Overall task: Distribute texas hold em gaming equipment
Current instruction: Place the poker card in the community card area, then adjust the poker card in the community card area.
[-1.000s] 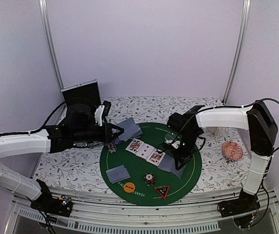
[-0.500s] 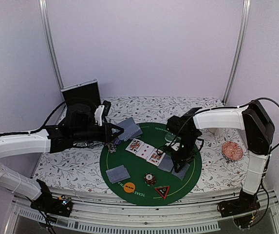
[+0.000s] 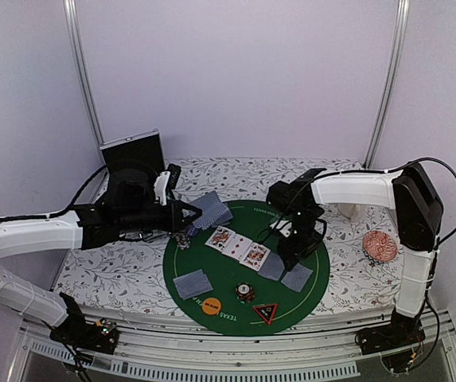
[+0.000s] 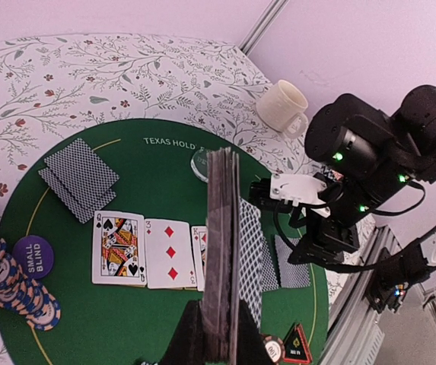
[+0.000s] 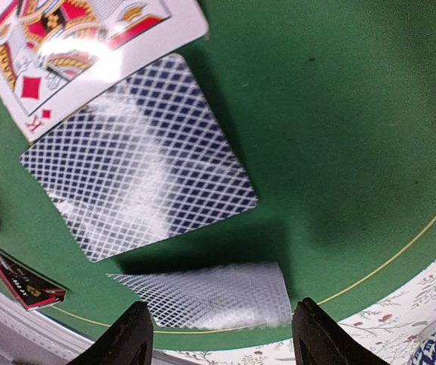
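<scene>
Check the right gripper (image 5: 221,323) first. Its jaws stand wide apart and hold nothing; it hovers over the right side of the green mat (image 3: 235,274), above two face-down cards (image 5: 138,156). The second of these cards (image 5: 210,296) lies between the fingertips in the wrist view, its long axis across the jaw gap; whether it rests flat cannot be told.

Locate the deck (image 4: 221,228). The left gripper (image 4: 219,338) is clamped on it and holds it on edge over the far-left part of the mat. From the right gripper the deck lies to the left, beyond the row of three face-up cards (image 3: 237,247); the left arm is the nearer, being the one that holds it. Judge the next deal as a leftward reach, jaws set across the deck's thin edge.

Other dealt pairs lie face down at far left (image 3: 212,210) and near left (image 3: 193,283); a chip stack (image 3: 246,293), the orange disc (image 3: 211,304) and the triangle marker (image 3: 265,313) sit along the near rim.

Containers: the white mug (image 4: 282,106) stands off the mat; its contents are not visible.
</scene>
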### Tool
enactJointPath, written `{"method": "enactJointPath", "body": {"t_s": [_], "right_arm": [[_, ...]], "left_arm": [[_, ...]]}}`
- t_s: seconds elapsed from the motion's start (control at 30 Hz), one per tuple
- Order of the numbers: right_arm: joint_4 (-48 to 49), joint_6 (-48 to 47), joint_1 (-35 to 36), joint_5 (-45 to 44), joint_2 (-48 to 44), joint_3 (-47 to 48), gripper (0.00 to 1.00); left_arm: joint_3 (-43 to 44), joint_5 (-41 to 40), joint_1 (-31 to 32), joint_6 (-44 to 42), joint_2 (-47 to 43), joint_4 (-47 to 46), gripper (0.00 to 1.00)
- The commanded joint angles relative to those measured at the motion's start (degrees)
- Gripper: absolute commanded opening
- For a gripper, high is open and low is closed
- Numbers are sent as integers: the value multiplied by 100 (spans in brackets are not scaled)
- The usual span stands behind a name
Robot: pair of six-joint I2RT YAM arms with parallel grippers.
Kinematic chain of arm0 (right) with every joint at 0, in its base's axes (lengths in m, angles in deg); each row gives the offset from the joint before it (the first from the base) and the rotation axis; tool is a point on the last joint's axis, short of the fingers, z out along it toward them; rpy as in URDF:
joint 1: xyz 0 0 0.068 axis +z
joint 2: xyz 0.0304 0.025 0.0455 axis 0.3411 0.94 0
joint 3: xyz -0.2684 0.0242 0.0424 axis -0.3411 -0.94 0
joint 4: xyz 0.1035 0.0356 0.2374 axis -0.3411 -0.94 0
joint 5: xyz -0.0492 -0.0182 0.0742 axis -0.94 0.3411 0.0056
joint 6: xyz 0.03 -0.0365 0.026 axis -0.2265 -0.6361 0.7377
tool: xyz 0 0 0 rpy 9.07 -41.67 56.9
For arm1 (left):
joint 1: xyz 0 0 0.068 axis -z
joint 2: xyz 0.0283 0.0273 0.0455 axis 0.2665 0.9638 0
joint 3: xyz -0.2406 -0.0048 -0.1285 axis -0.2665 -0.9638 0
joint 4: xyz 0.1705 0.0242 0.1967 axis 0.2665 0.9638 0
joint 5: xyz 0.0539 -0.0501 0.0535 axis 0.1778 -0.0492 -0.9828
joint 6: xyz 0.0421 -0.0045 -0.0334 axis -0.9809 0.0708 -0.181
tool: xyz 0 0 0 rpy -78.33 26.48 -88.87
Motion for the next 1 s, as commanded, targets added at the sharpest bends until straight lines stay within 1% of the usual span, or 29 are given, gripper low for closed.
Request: {"method": "enactJointPath", "body": {"t_s": [0.0, 0.07, 0.17, 0.23, 0.33, 0.4, 0.47, 0.57, 0.67, 0.77, 0.87, 0.9, 0.97], "right_arm": [[1, 104, 28, -863, -11, 229, 68], [223, 218, 14, -1103, -269, 168, 73], [608, 449, -35, -1173, -772, -13, 75], [898, 662, -96, -1012, -1186, -284, 74], [1582, 1208, -174, -308, -1902, -1121, 69], [2167, 1673, -199, 65, -2345, -2011, 66], [2577, 2161, -218, 237, -2746, -2671, 61], [3035, 2917, -224, 361, -3185, -3345, 59], [3437, 3473, -221, 515, -3366, -3876, 56], [3997, 3751, -224, 801, -3421, -4341, 53], [4292, 3899, -226, 887, -3261, -4501, 48], [4350, 3909, -224, 900, -3191, -4506, 45], [4517, 3904, -212, 967, -3052, -4506, 42]], "left_arm": [[96, -45, -103, -68, -93, -116, 0], [83, -68, -108, -66, -122, -116, 0], [41, -111, -101, -67, -192, -116, 0], [23, -141, -102, -75, -231, -88, 0], [-26, -188, -107, -62, -313, -47, 0], [-79, -243, -111, -36, -384, -52, 0], [-123, -268, -115, -29, -423, -78, 0], [-121, -252, -125, -22, -399, -81, 0], [-120, -186, -121, -5, -376, -106, 0], [-149, -194, -126, -10, -396, -124, 0], [-178, -231, -121, -15, -434, -118, 0], [-182, -232, -119, -22, -456, -124, 0], [-195, -260, -118, -43, -480, -118, 0]]}}
